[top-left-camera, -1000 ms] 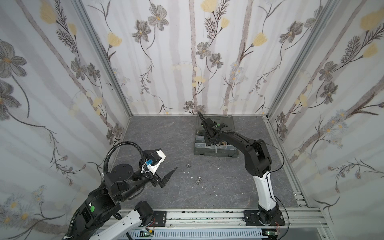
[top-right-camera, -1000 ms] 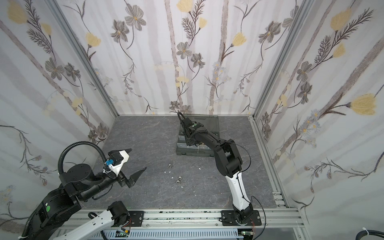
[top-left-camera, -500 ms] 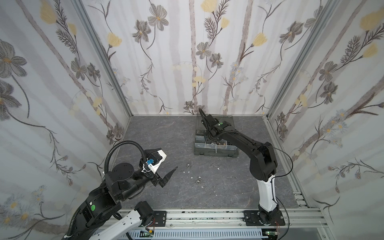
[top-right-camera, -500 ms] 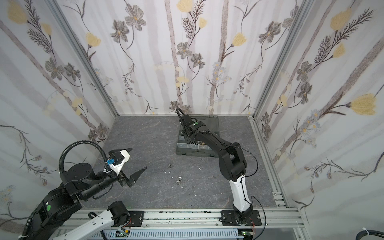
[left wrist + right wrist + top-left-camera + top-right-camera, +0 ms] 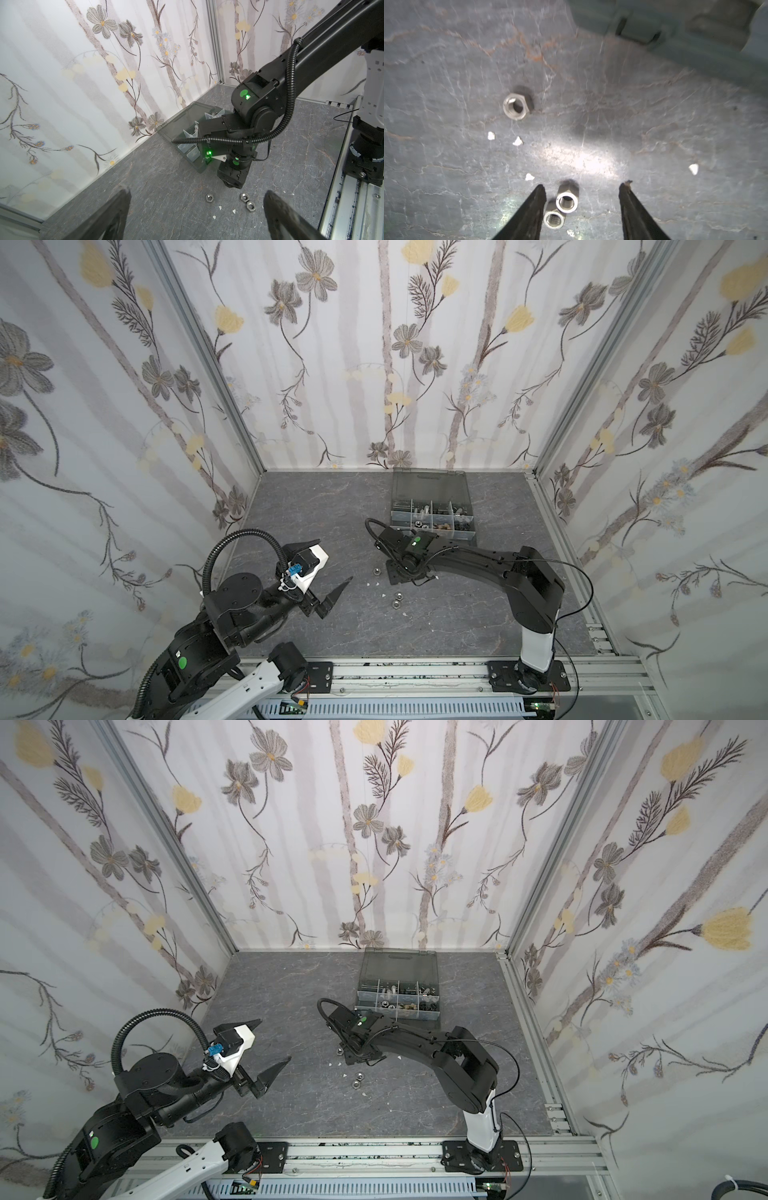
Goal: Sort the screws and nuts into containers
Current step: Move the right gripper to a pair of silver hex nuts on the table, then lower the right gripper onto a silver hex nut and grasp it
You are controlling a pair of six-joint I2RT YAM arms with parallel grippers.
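Change: right gripper (image 5: 583,185) off the case (image 5: 430,487), now low over two nuts (image 5: 567,202).
Jaws: parted, empty.
Left gripper (image 5: 196,192): unmoved, wide apart.

In the right wrist view the organiser case (image 5: 695,41) is showing blurred and cut by the picture's edge, as are the fingers (image 5: 529,214) of the right tool (image 5: 584,185). In both top views the right arm (image 5: 469,560) is covering this tool's tips, and the pieces (image 5: 432,512) inside the case are appearing too small to tell their kind. In the left wrist view this arm is hiding part of the case.
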